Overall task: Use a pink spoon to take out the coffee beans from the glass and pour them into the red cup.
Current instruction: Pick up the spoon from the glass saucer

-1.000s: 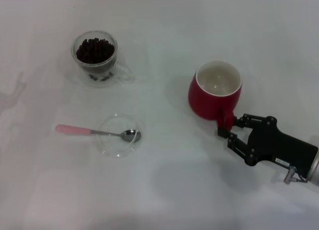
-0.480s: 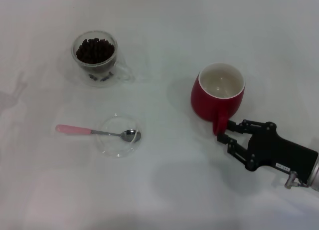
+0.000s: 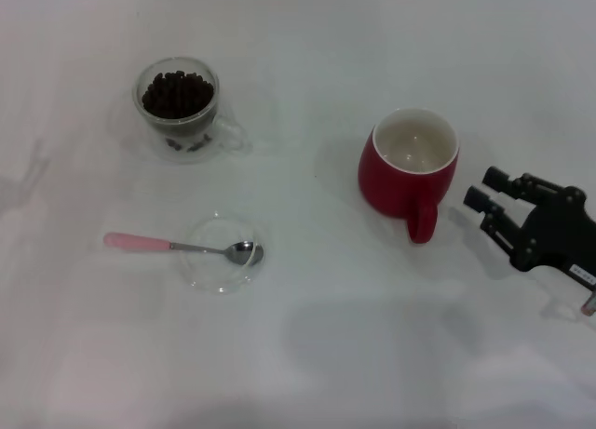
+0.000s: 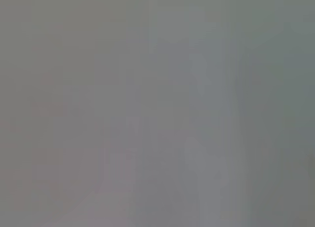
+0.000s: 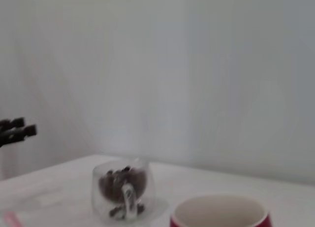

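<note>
The pink-handled metal teaspoon (image 3: 177, 247) lies left of the rounded red ceramic cup (image 3: 408, 171), its bowl resting in a flat clear glass dish (image 3: 222, 252). The clear double-walled glass (image 3: 180, 110) of dark coffee beans (image 3: 177, 93) stands beyond that dish. The right gripper (image 3: 492, 204) is just right of the cup, open and empty. To start well, an arm should probably take the handle near its free end, keeping the bowl level.

red cup (image 5: 220, 213) cut off at edge, left wrist view blank
</note>
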`<state>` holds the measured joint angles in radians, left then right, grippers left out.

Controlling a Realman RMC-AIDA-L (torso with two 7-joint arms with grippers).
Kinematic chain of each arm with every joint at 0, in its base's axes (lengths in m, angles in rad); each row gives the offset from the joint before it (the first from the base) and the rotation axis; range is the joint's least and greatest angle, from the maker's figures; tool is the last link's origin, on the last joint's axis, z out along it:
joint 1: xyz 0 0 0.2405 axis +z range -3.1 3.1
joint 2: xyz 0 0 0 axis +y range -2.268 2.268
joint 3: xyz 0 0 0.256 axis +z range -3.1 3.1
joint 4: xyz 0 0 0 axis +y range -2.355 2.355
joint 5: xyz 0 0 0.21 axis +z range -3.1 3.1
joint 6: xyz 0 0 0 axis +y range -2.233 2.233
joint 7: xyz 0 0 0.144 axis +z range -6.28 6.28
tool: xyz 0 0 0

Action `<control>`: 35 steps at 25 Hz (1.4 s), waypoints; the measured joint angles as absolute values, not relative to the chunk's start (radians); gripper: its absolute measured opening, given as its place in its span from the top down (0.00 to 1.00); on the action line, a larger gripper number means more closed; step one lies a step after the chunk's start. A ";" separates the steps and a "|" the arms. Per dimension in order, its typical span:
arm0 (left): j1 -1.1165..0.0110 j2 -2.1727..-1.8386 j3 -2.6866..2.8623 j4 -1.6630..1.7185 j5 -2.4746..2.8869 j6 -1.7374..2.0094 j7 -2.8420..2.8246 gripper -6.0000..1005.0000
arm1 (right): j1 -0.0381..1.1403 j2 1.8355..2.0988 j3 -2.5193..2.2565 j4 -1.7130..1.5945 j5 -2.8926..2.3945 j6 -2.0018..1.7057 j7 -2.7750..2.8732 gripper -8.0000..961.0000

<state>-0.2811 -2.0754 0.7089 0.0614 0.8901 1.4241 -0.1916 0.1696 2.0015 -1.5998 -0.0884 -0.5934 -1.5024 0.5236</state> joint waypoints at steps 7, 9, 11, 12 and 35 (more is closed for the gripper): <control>-0.259 -2.081 0.709 0.050 0.889 1.501 -0.243 0.13 | 0.161 1.959 -1.590 -0.084 -0.583 -1.586 0.511 0.64; -0.253 -2.082 0.709 0.048 0.889 1.518 -0.274 0.13 | 0.165 1.944 -1.590 -0.083 -0.586 -1.626 0.514 0.64; -0.255 -2.083 0.708 0.038 0.891 1.537 -0.319 0.13 | 0.167 1.925 -1.589 -0.082 -0.585 -1.681 0.515 0.64; -0.258 -2.084 0.709 0.027 0.893 1.548 -0.344 0.13 | 0.168 1.918 -1.586 -0.082 -0.583 -1.705 0.515 0.64; -0.313 -2.098 0.711 -0.336 0.909 1.720 -1.013 0.13 | 0.198 1.891 -1.137 -0.204 -0.581 -1.768 0.507 0.64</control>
<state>-0.3133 -2.0984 0.7112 -0.3364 0.9093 1.7205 -1.0127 0.1981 1.8911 -1.1374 -0.2040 -0.5810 -1.7684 0.5068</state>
